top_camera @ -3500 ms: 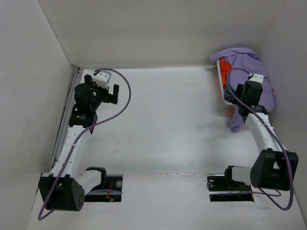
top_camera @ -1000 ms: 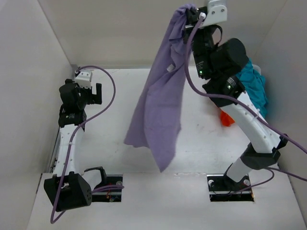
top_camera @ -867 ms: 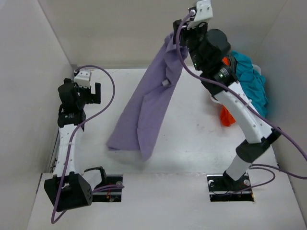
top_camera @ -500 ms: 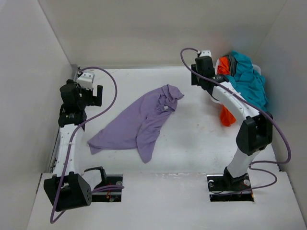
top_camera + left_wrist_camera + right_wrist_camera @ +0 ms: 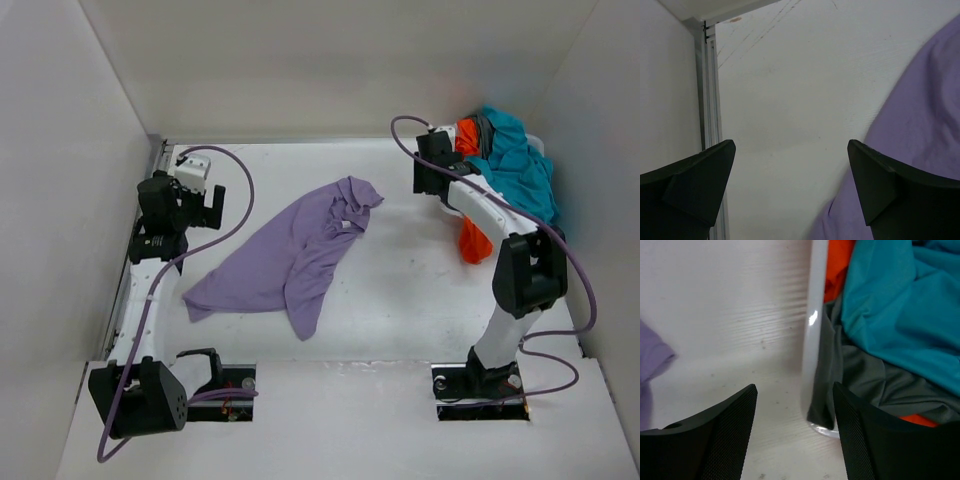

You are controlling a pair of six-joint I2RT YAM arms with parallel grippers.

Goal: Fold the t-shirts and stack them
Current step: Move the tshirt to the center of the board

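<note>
The soft purple shirt point(image 5: 290, 250) lies wrinkled in a long slanted shape in the middle of the white table point(image 5: 400, 300). The teal shirt point(image 5: 515, 170), grey shirt point(image 5: 860, 375) and orange shirt point(image 5: 470, 240) are bunched in the smooth white basket point(image 5: 815, 315), far right. The left gripper point(image 5: 790, 165) is open and empty, beside the purple cloth. The right gripper point(image 5: 795, 410) is open and empty by the basket rim.

White table point(image 5: 400, 300), plain white walls point(image 5: 300, 70), metal rail point(image 5: 710, 100) along left edge

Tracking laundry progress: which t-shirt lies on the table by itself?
The lavender purple t-shirt, crumpled mid-table; the teal t-shirt, orange t-shirt and dark grey t-shirt are bunched at the white basket.
</note>
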